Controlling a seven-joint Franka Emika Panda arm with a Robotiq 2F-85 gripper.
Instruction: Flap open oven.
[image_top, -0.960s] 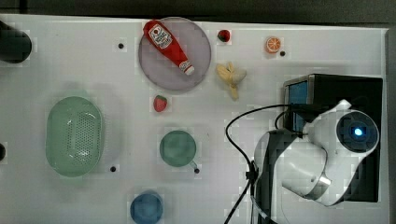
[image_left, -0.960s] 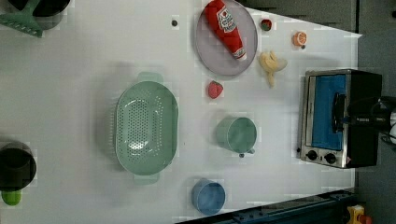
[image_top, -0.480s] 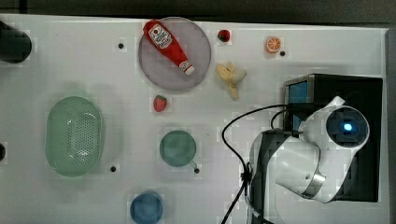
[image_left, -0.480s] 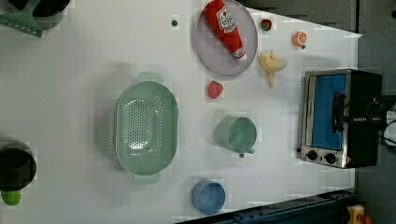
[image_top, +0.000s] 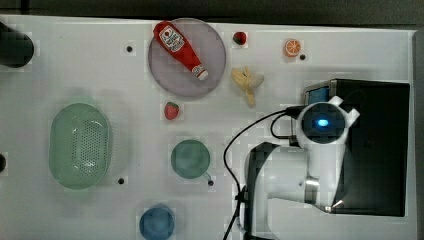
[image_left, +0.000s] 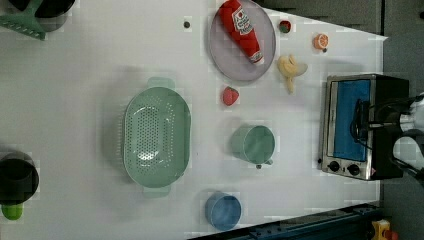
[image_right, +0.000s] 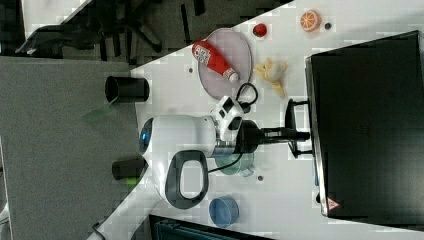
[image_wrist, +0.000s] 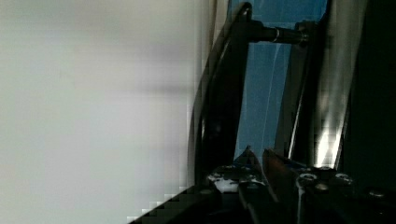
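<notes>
The oven (image_top: 376, 150) stands at the top view's right, with a black top, a silver front and blue-tinted glass (image_left: 350, 120). Its black bar handle (image_right: 289, 126) stands off the door on two posts. My gripper (image_right: 299, 134) reaches down from the white wrist and is shut on the handle's middle. In the wrist view the handle (image_wrist: 218, 116) runs straight down into my fingertips (image_wrist: 252, 170), with blue glass behind it. In the left view my gripper (image_left: 362, 123) sits over the door. The door looks close to the oven's front. From the top view my wrist (image_top: 322, 124) covers the fingers.
A green mug (image_top: 190, 159) stands closest, towards the top view's left of my arm. A blue bowl (image_top: 156, 223), green colander (image_top: 79, 145), strawberry (image_top: 171, 110), banana (image_top: 247, 81), a ketchup bottle (image_top: 179, 42) on a grey plate and an orange slice (image_top: 292, 47) lie further off.
My wrist has shifted towards the top view's left, away from the oven's body, with the fingers staying at the handle. The other things have not moved.
</notes>
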